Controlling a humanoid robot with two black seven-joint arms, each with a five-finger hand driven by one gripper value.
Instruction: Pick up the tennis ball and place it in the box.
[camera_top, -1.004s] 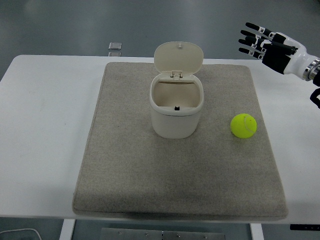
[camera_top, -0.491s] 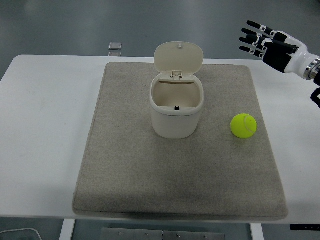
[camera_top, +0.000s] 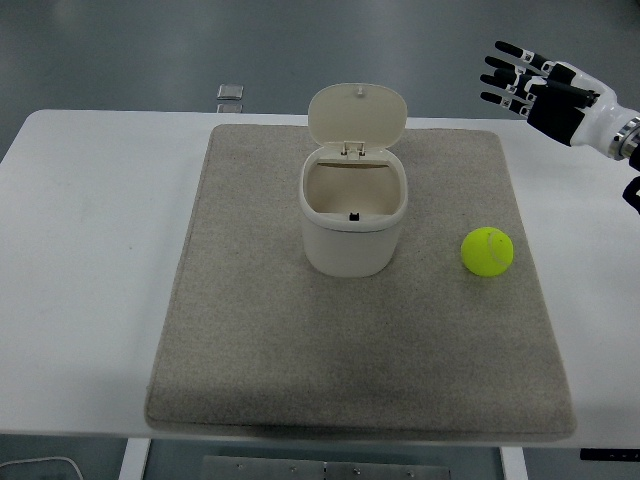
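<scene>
Head view: tennis ball (camera_top: 487, 251) right of open box (camera_top: 353, 222), apart.

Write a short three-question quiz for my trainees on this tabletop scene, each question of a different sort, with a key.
1. True or false: the tennis ball already lies inside the box.
2. Multiple choice: the box's lid is (A) shut, (B) flipped up and open, (C) lying on the mat.
3. Fill the gap: the right hand hangs in the air with fingers ____, holding nothing.

Key:
1. False; the ball rests on the mat to the right of the box.
2. B.
3. Spread.
</scene>
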